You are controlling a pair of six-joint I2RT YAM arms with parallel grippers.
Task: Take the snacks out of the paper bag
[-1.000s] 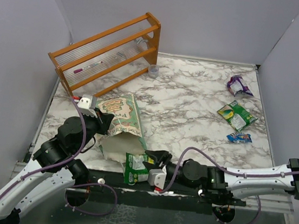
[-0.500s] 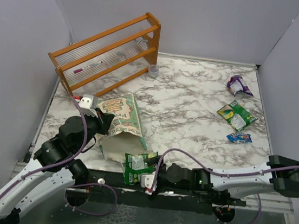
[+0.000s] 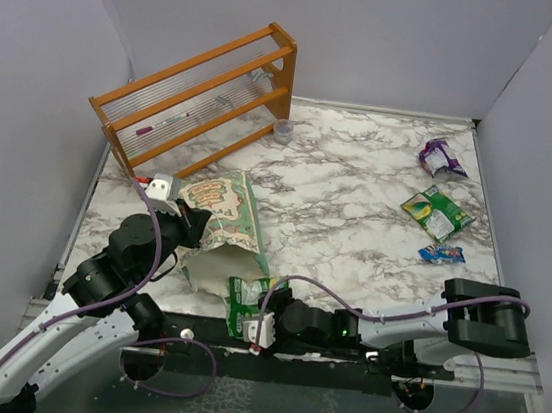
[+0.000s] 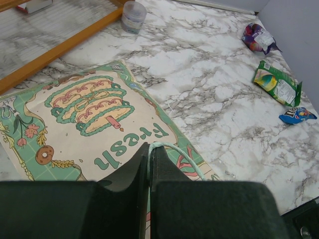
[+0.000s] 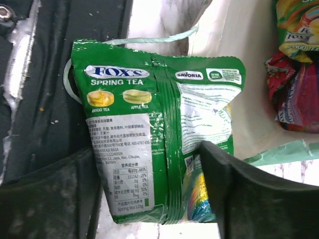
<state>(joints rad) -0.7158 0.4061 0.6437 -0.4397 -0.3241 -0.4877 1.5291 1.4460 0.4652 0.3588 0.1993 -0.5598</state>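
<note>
Over the last second the right arm has come down at the near edge of the table (image 3: 359, 187), and the right fingers (image 5: 239, 199) have gone from narrow to wide. They now straddle the green packet (image 5: 129, 124) without clamping it. The packet has hardly moved and lies at the mouth of the paper bag (image 3: 230, 211), partly over the dark front rail. Judgement: the grip is being reset, so this packet is not yet removed.

The left fingers (image 4: 169, 174) are pressed together on the bag's pale green handle (image 4: 172, 147), pinning the bag, which lies on its side with its mouth toward the arms.

Bag contents: the right wrist view shows a red-purple packet (image 5: 299, 84) and a yellow-printed packet (image 5: 299, 20) deeper inside. Already out, well apart on the far right of the table: a purple packet (image 3: 443, 159), a second green packet (image 3: 437, 211) and a blue packet (image 3: 441, 253).
</note>
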